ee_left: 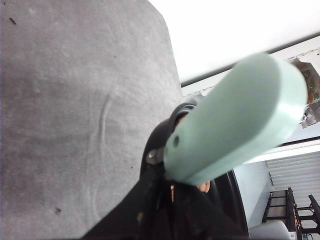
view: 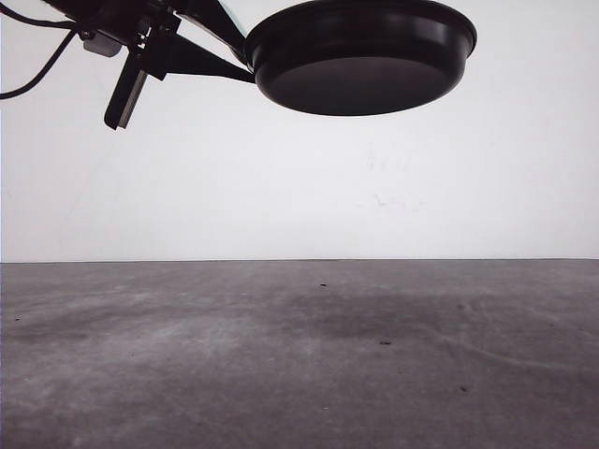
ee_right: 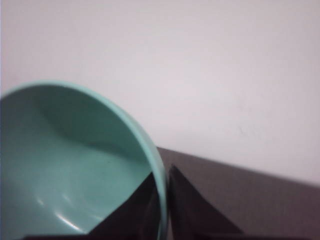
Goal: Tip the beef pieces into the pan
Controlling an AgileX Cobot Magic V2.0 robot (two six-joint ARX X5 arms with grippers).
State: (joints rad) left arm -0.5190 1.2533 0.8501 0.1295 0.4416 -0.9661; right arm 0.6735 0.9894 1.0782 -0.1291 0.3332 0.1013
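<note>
The black frying pan [view: 360, 56] hangs high in the air above the grey table [view: 299, 355], well clear of the surface, and from the front I see mostly its dark underside against the white wall [view: 299, 187]. The left gripper [view: 154, 51] has it from the left side, its black fingers reaching to the pan's stem. At the left wrist, the mint-green handle [ee_left: 235, 120] juts out big and close, with the jaws closed around its base near the small metal rivet [ee_left: 152, 155]. Behind the handle I catch a sliver of the pan's black rim and a couple of reddish-brown bits, which look like beef pieces [ee_left: 203, 187], though most of the pan's inside is hidden by the handle.

At the right wrist, the right gripper [ee_right: 162, 210] pinches the rim of a teal bowl [ee_right: 70, 165], one dark finger inside the wall and one outside. The bowl is tilted toward the camera and the part of its inside that I can see is bare and glossy.
</note>
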